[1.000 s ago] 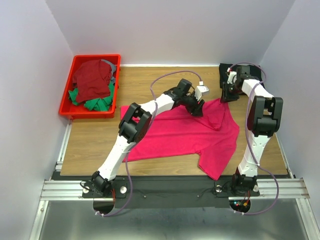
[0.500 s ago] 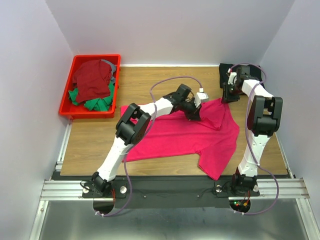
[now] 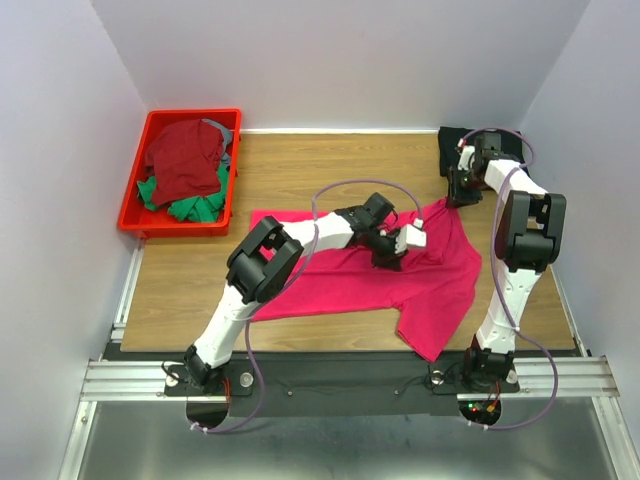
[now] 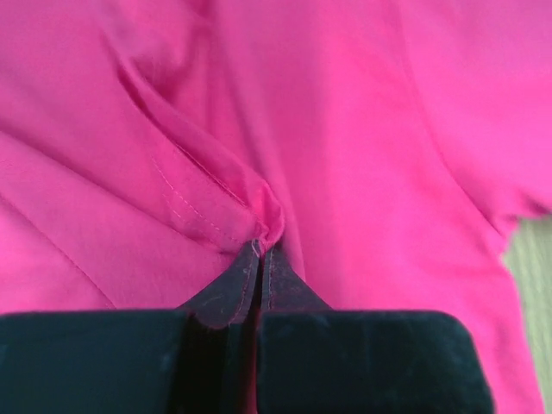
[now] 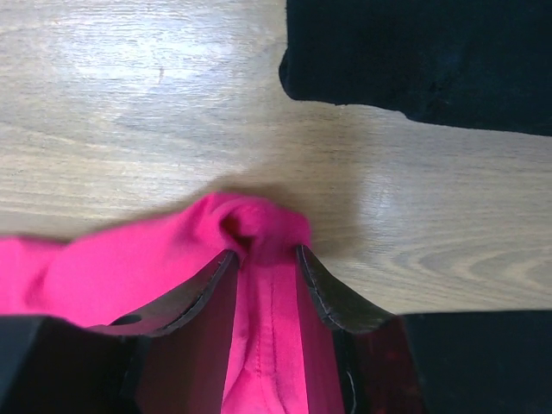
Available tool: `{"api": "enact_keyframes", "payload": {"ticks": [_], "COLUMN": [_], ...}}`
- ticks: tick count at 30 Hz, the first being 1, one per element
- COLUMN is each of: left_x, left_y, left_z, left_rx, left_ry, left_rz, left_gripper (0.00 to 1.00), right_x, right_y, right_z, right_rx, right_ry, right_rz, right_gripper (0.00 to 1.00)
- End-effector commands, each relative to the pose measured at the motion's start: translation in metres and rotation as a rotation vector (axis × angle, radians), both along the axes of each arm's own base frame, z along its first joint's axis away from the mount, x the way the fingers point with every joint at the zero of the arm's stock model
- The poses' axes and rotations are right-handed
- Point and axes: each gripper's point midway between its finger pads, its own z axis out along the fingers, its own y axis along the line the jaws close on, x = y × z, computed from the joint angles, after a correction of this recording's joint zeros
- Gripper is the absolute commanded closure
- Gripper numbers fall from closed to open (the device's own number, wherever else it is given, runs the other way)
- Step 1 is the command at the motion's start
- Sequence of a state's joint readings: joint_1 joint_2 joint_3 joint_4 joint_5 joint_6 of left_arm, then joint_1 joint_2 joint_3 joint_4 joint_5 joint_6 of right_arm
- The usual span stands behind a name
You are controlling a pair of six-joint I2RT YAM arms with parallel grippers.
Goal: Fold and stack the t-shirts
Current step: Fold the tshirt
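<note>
Spread pink t-shirt [image 3: 340, 285], long axis left-right, sleeve toward near edge

We see a robot lab cell: plain white walls [image 3: 340, 60] box a wooden tabletop [image 3: 290, 165], and aluminium rails [image 3: 120, 378] at 6 o'clock carry the cabled left arm [image 3: 232, 310] and right arm [image 3: 508, 290].

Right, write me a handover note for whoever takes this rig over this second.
Left end effector: shut on a hem fold of the pink t-shirt, mid-shirt.
Right end effector: part open around that shirt's far right edge, beside the black t-shirt.
Dark red t-shirt and green t-shirt lie in the red bin.
Done: pink one spread on the table; black one looks folded at the far right corner.
Left: finish the pink fold, stack it, then do the binned shirts.
</note>
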State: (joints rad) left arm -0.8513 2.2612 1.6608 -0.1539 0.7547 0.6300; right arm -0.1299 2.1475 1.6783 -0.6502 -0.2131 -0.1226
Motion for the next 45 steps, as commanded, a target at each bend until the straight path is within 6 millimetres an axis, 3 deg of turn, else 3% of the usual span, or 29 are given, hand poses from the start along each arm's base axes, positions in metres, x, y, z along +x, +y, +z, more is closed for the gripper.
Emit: {"api": "enact_keyframes", "payload": {"ticks": [1,2,4,8,11,14,18,21,22,24,25,29,32,36,38,45], "left_x": [-0.018,-0.017,-0.016,-0.007,0.0,0.017,0.054,0.088,0.102,0.115,0.127,0.147,0.148,0.149,0.15,0.154], "left_y": [0.011,0.015,0.03,0.05,0.055,0.062,0.091,0.13,0.153,0.176,0.201,0.257,0.285,0.319,0.337,0.371], "left_z": [0.025,0.028,0.018,0.031,0.041,0.067,0.098,0.103,0.095,0.088,0.079,0.06,0.049,0.033,0.022,-0.009], "left_rx": [0.001,0.01,0.057,0.053,0.049,0.004,-0.051,-0.032,0.0,0.031,0.066,0.137,0.18,0.24,0.282,0.402], "left_ry": [-0.105,-0.119,-0.128,-0.154,-0.164,-0.113,-0.035,-0.035,-0.029,-0.001,0.017,0.045,0.062,0.075,0.081,0.122], "left_rz": [-0.089,-0.083,-0.069,-0.045,-0.026,0.049,0.222,0.393,0.471,0.565,0.642,0.825,0.912,1.019,1.079,1.179], "left_gripper": [0.87,0.75,0.66,0.48,0.47,0.49,0.52,0.52,0.53,0.55,0.57,0.6,0.6,0.62,0.63,0.64], "right_x": [0.015,0.015,0.014,0.01,0.006,0.0,-0.005,-0.006,-0.005,-0.004,-0.001,0.005,0.006,-0.002,-0.008,-0.01], "right_y": [-0.012,-0.011,-0.012,-0.012,-0.016,-0.028,-0.051,-0.056,-0.053,-0.045,-0.035,-0.021,-0.014,0.004,0.011,-0.005], "right_z": [0.016,0.017,0.018,0.016,0.016,0.022,0.034,0.049,0.053,0.063,0.073,0.088,0.091,0.079,0.063,0.005], "right_rx": [-0.026,-0.023,-0.026,-0.04,-0.068,-0.116,-0.153,-0.171,-0.151,-0.115,-0.068,0.013,0.054,0.117,0.121,0.05], "right_ry": [-0.066,-0.067,-0.07,-0.063,-0.06,-0.067,-0.084,-0.115,-0.13,-0.158,-0.186,-0.221,-0.224,-0.187,-0.15,-0.029], "right_rz": [-0.027,-0.022,-0.016,0.001,0.011,0.015,-0.021,-0.007,0.006,0.023,0.042,0.03,0.03,0.059,0.078,0.052], "right_gripper": [0.62,0.62,0.62,0.62,0.62,0.62,0.63,0.62,0.62,0.62,0.62,0.62,0.62,0.62,0.62,0.64]}}
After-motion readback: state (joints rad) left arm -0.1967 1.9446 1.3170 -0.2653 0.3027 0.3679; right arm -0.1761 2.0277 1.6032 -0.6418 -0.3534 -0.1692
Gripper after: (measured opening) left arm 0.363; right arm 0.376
